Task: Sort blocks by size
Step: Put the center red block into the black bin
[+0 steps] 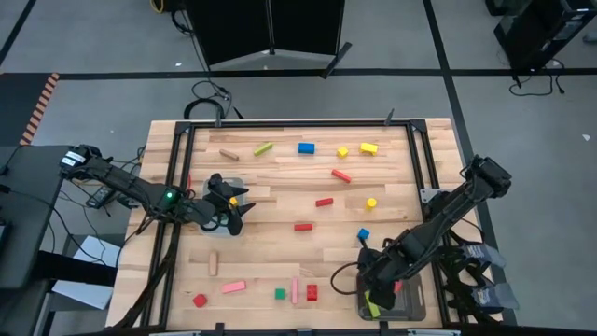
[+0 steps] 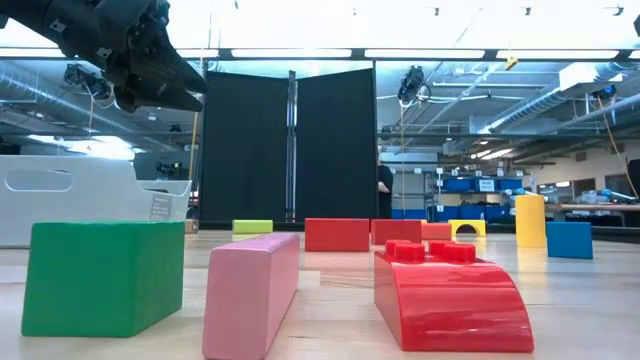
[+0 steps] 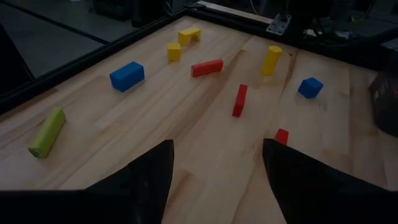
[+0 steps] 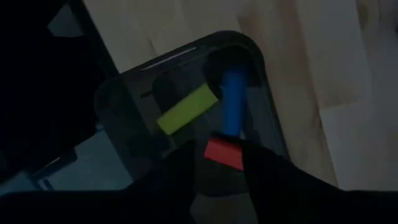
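nowhere can any writing be read. right tool (image 4: 219,163) is releasing a red block (image 4: 224,153) over the grey tray (image 4: 124,106) at the bench's (image 1: 280,266) near right corner; left tool (image 3: 217,163), fingers apart, hovers near the left edge.

An industrial lab: exposed ceiling ducts (image 2: 60,95), blue storage bins (image 2: 470,184).
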You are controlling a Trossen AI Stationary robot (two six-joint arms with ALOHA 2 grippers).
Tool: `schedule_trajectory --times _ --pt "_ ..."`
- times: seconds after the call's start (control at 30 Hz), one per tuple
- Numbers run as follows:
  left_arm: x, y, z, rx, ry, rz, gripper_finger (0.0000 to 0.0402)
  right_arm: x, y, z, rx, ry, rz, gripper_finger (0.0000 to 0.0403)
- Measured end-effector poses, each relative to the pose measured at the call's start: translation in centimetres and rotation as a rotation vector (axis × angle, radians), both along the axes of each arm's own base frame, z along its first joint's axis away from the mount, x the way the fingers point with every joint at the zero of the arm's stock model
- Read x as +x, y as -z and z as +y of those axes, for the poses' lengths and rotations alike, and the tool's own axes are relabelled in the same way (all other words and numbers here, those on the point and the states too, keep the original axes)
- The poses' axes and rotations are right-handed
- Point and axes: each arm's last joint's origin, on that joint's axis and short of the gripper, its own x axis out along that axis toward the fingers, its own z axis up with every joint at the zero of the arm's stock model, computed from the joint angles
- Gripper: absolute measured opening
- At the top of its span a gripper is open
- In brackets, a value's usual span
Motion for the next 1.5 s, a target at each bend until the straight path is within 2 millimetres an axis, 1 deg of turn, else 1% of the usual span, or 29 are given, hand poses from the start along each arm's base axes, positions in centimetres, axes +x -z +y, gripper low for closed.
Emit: schedule_trajectory --times 0.1,0.23,0.37,0.6,0.7,0.87,0.97,1.07,1.13,1.27,1.33,1.5 --pt "0.0 0.0 0.0 0.0 0.0 0.001 0.0253 0.4 0.5 -0.2 -0.002 0.005 0.021 0.0174" --pt "0.0 0.0 0.0 0.002 0.001 0.002 0.0253 0.8 0.6 -0.5 -0.002 -0.017 0.001 0.0208" --pt "0.0 0.0 0.0 0.003 0.001 0.002 0.0253 1.8 0.6 -1.0 -0.061 -0.046 -0.116 0.0228" --pt "0.2 0.2 -0.1 0.006 0.001 0.01 0.0253 4.7 0.0 -3.3 -0.276 -0.02 -0.401 0.0229" --pt "0.3 0.4 -0.1 0.012 0.002 0.025 0.0253 5.8 -0.3 -4.3 -0.367 -0.02 -0.496 0.0227" --pt "1.0 1.1 -0.3 0.005 0.022 0.054 0.0252 7.0 -1.1 -5.1 -0.56 -0.075 -0.647 0.0228" --pt "1.9 1.7 -0.3 -0.017 0.045 0.06 0.0247 6.9 -1.9 -5.3 -0.729 -0.096 -0.71 0.023" --pt "3.6 2.0 -0.4 -0.025 0.103 0.057 0.0236 6.1 -3.2 -5.5 -0.876 -0.074 -0.757 0.0232" --pt "4.9 2.3 -0.4 -0.017 0.133 0.07 0.0229 5.6 -4.3 -5.8 -0.935 -0.053 -0.79 0.0232" --pt "7.8 2.9 -0.5 0.004 0.186 0.125 0.0219 4.7 -6.4 -6.1 -0.964 -0.038 -0.878 0.0231" --pt "9.4 3.4 -0.7 0.012 0.212 0.151 0.0219 4.2 -7.1 -6.1 -0.976 -0.048 -0.92 0.0233" --pt "12.9 4.9 -0.9 0.03 0.276 0.243 0.0219 3.4 -7.6 -6.6 -1.002 -0.078 -1.015 0.0238"
